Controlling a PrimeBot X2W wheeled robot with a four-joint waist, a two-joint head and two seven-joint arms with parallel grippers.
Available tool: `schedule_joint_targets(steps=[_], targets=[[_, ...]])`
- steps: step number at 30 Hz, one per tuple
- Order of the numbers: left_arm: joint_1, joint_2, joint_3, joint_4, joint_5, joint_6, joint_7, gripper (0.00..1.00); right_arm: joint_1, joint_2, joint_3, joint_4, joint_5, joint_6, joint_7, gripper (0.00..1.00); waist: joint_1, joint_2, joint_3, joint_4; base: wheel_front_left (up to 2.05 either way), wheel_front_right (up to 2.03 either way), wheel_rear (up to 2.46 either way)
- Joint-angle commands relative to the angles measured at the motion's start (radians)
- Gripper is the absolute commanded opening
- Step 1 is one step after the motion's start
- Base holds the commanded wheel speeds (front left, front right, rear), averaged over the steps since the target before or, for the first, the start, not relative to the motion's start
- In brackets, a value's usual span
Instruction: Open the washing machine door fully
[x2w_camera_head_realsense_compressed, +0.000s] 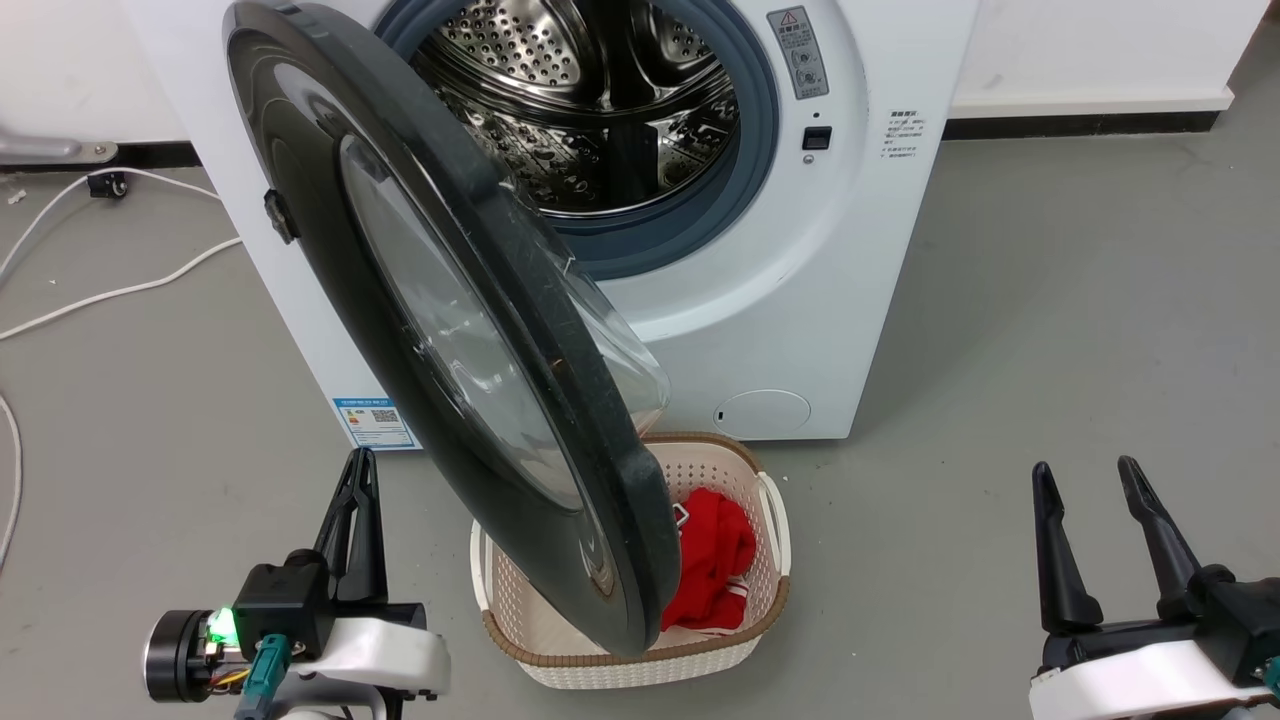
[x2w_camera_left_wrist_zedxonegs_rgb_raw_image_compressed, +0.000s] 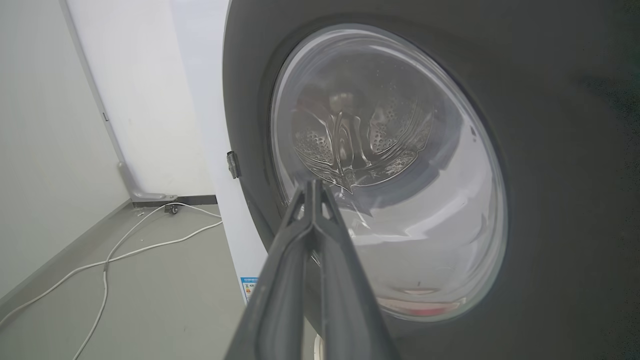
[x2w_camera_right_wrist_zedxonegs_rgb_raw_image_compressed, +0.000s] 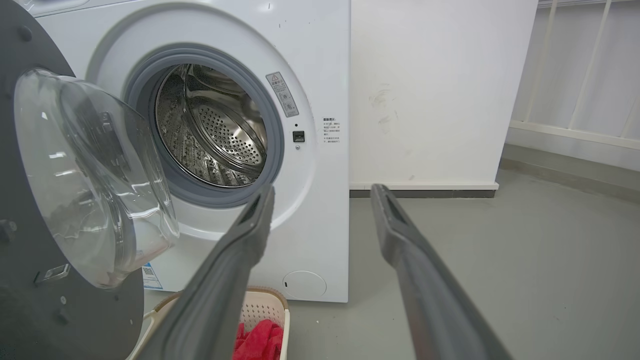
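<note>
The white washing machine stands ahead with its steel drum mouth exposed. Its round black washing machine door hangs swung out toward me, hinged on the left, its free edge over the basket. From the left wrist view I see the door's outer face and glass centre close up. My left gripper is shut with nothing in it, low at the left and apart from the door's outer face. The left gripper's tips point at the glass. My right gripper stands open at the lower right, far from the door.
A white plastic basket holding red cloth sits on the floor under the door's free edge. White cables run over the grey floor at the left. A white wall stands right of the machine.
</note>
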Motion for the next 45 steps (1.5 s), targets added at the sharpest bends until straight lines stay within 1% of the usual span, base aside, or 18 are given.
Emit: schedule_joint_targets(steps=[1,5,8,11,15,20,23,26,30,33,34,37,40,45], targets=[[-0.006,0.003,-0.002,-0.006,-0.001,0.002,-0.003,0.0,-0.01,0.003,-0.002,0.0,0.006,-0.001,-0.003,1.0,0.0,0.0,0.001,0.0,0.0,0.0,0.0],[-0.015,0.002,0.003,-0.029,-0.002,0.007,-0.003,0.0,-0.014,0.003,-0.002,0.002,0.007,-0.001,-0.004,1.0,0.0,0.0,0.004,0.0,0.0,0.0,0.0],[-0.026,0.002,0.008,-0.077,-0.002,0.014,-0.003,0.0,-0.016,0.003,-0.004,0.002,0.007,-0.001,-0.006,1.0,0.0,0.0,0.006,0.001,0.0,0.0,0.0],[-0.047,0.006,0.018,-0.159,0.004,0.02,-0.003,0.0,-0.016,0.003,-0.004,0.004,0.012,-0.001,-0.006,1.0,0.0,0.0,0.004,0.003,0.0,0.0,0.0],[-0.077,0.012,0.016,-0.311,0.025,0.033,-0.003,0.0,-0.014,0.003,-0.005,0.005,0.016,-0.001,-0.004,1.0,0.0,0.0,0.004,0.006,0.0,0.0,0.0],[-0.124,0.016,-0.021,-0.509,0.056,0.035,-0.003,0.0,-0.015,0.003,-0.005,0.008,0.018,-0.001,0.0,1.0,0.0,0.0,0.006,0.008,0.0,0.0,0.0],[-0.151,0.015,-0.068,-0.605,0.064,0.021,-0.002,0.0,-0.016,0.003,-0.003,0.012,0.022,-0.001,0.001,1.0,0.0,0.0,0.006,0.006,0.0,0.0,0.0],[-0.162,0.011,-0.136,-0.658,0.051,-0.001,-0.002,0.0,-0.016,0.003,-0.001,0.014,0.023,-0.001,0.001,1.0,0.0,0.0,0.004,0.003,0.0,0.0,0.0],[-0.13,0.006,-0.255,-0.648,0.012,-0.045,-0.002,0.0,-0.017,0.003,0.0,0.018,0.025,-0.001,0.003,1.0,0.0,0.0,0.002,-0.002,0.0,0.0,0.0],[-0.092,0.002,-0.348,-0.606,-0.036,-0.073,0.03,0.0,-0.016,0.003,0.0,0.021,0.027,-0.001,0.004,1.0,0.0,0.0,0.001,-0.004,0.0,0.0,0.0],[-0.092,0.002,-0.348,-0.606,-0.036,-0.073,0.03,0.0,-0.016,0.003,0.0,0.021,0.027,-0.001,0.004,1.0,0.0,0.0,0.001,-0.004,0.0,0.0,0.0],[-0.045,0.001,-0.429,-0.557,-0.084,-0.09,0.094,0.0,-0.011,0.003,-0.003,0.022,0.028,-0.001,0.008,1.0,0.0,0.0,0.0,-0.004,0.0,0.0,0.0],[0.002,0.001,-0.49,-0.501,-0.13,-0.099,0.165,0.0,-0.007,0.003,-0.003,0.024,0.031,-0.001,0.009,1.0,0.0,0.0,0.0,-0.002,0.0,0.0,0.0],[0.073,0.019,-0.548,-0.397,-0.179,-0.105,0.281,0.0,-0.006,0.003,0.002,0.029,0.039,-0.001,0.015,1.0,0.0,0.0,0.003,0.001,0.0,0.0,0.0]])
